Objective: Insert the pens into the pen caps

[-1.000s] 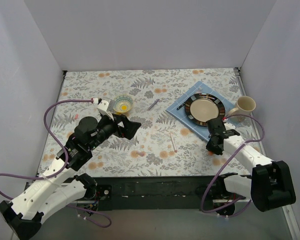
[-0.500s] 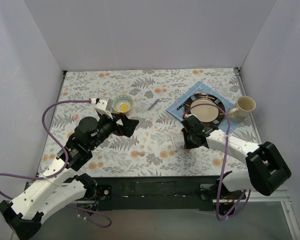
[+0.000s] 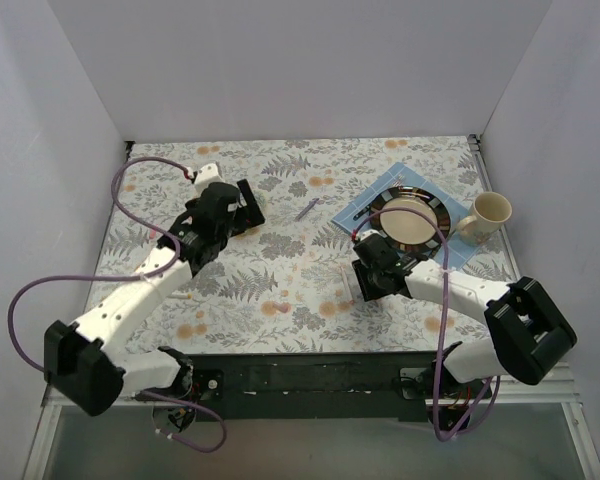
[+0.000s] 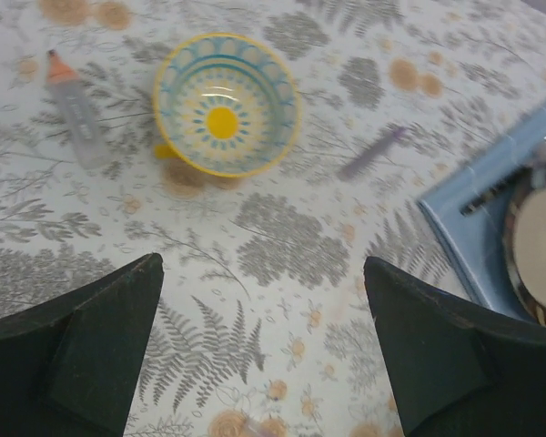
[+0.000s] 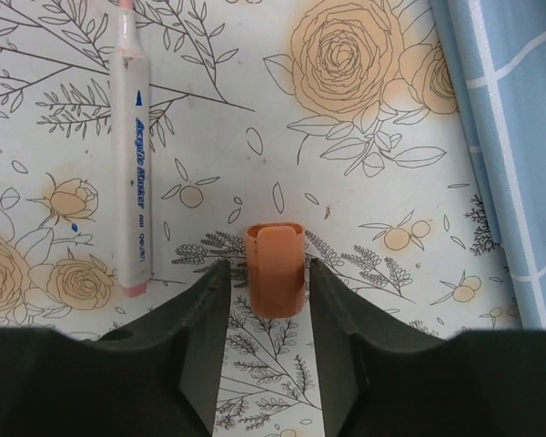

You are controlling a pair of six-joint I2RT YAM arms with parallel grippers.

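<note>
Right wrist view: the right gripper point(image 5: 267, 282) points down at the floral tablecloth point(image 5: 364, 109). Its jaws are released and stand apart, one on each side of the orange cap point(image 5: 275, 269). The cap sits on the cloth between the two fingers point(image 5: 196, 355). A gap shows at the cap's 9 o'clock side. At its 3 o'clock side the margin is too narrow to tell whether the finger touches it. The white pen point(image 5: 133, 173) lies at 10 o'clock from the cap, apart from it, with its barrel running from 12 to 6 o'clock. The blue napkin point(image 5: 505, 137) lies at 2 o'clock from the cap.

Left wrist view: the left gripper point(image 4: 262, 273) hangs above the cloth with its jaws fully spread and nothing between them. The bowl point(image 4: 226, 102) lies at 12 o'clock from the jaws. A pale pen point(image 4: 73, 109) with an orange end lies at 9 o'clock from the bowl, just beside it. The purple-grey pen point(image 4: 371, 152), blurred here, lies between 3 and 4 o'clock from the bowl.

Top view: the plate point(image 3: 410, 220) rests on the napkin, the mug point(image 3: 490, 212) is at 3 o'clock from the plate, and the right gripper is at 7 o'clock from it.
</note>
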